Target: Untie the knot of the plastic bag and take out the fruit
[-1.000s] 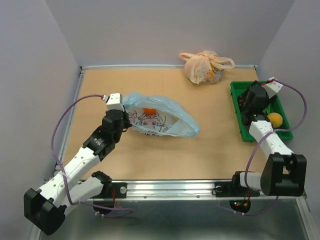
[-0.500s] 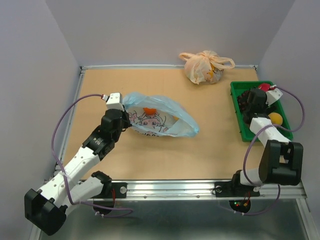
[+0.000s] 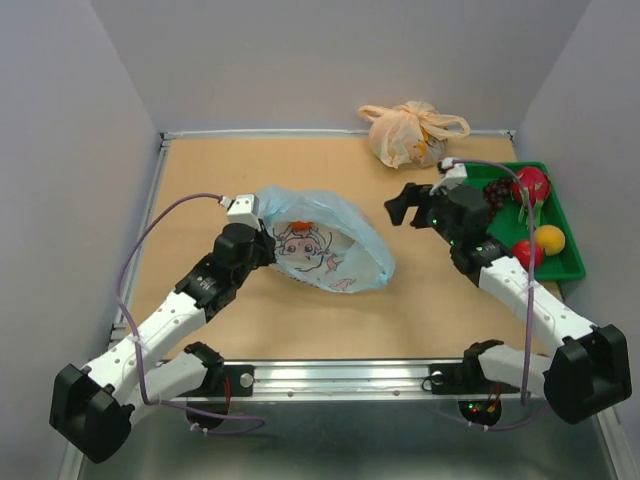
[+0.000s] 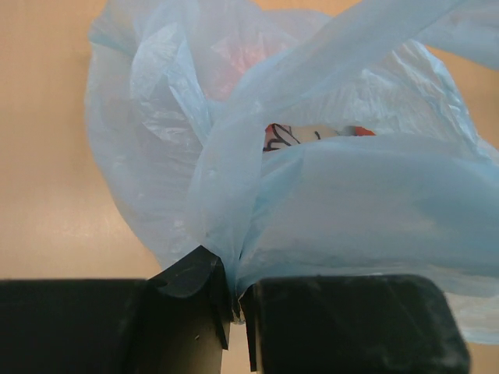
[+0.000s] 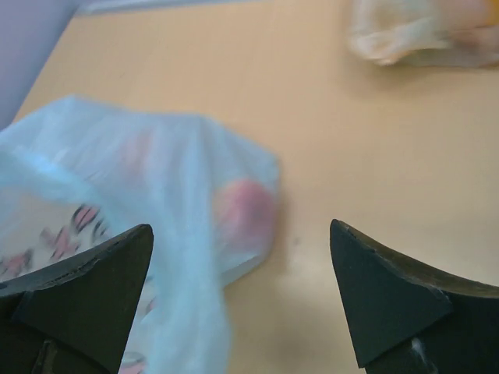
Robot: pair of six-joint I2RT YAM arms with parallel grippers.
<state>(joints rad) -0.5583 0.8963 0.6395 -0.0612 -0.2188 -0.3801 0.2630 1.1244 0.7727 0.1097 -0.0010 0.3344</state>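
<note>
Partway: grapes [image 3: 497,192], dragon fruit [image 3: 530,185] and 2 round fruits sit in green tray [image 3: 560,272]. Plastic bag [image 3: 330,255] lies mid-table w/ a reddish fruit [image 5: 245,206] inside; knot prob. undone, hard to tell. L gripper [image 4: 236,308] pinches bag edge. R gripper [image 3: 398,208] gapes empty beside it.

Twin white-shelled arms [image 3: 165,322], black at joints, bases, left gripper [image 4: 236,304] and right gripper [image 3: 400,212], trailing thin looping purple cables [image 3: 128,275].

left hand [image 4: 234,300] pinched nearly closed | right hand [image 5: 242,241] spread wide, arm outstretched
</note>
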